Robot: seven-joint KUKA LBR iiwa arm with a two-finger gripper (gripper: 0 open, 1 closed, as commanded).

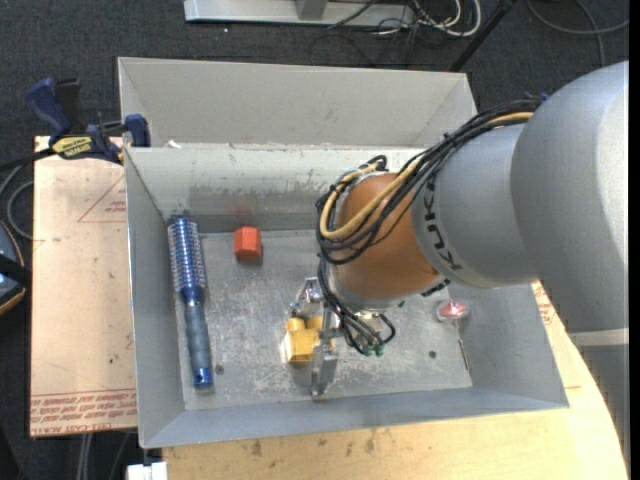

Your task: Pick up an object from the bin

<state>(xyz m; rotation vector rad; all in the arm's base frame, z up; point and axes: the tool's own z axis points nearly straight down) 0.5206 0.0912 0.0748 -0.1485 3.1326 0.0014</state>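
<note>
1. A small yellow block (299,342) lay on the floor of the grey metal bin (300,178), well to the right of the blue hairbrush (190,293) and level with the brush's handle.
2. The robot's hand (320,368) was down at the bin floor, hard against the side of the block turned away from the hairbrush. Whether the block sat within its grip could not be told, nor whether the hand was released or clenched.
3. Above the hand, the wrist's orange cover (375,238), looped with black and yellow cables (345,208), hung over the floor to the right of the hairbrush. The grey arm (540,198) ran off beyond it.
4. An orange cube (248,244) sat just right of the hairbrush's bristle head, apart from the block.
5. A small pink thing (453,311) lay far to the right of the hairbrush, beyond the wrist.
6. The hairbrush itself lay along the bin's left wall, bristles toward the back.
</note>
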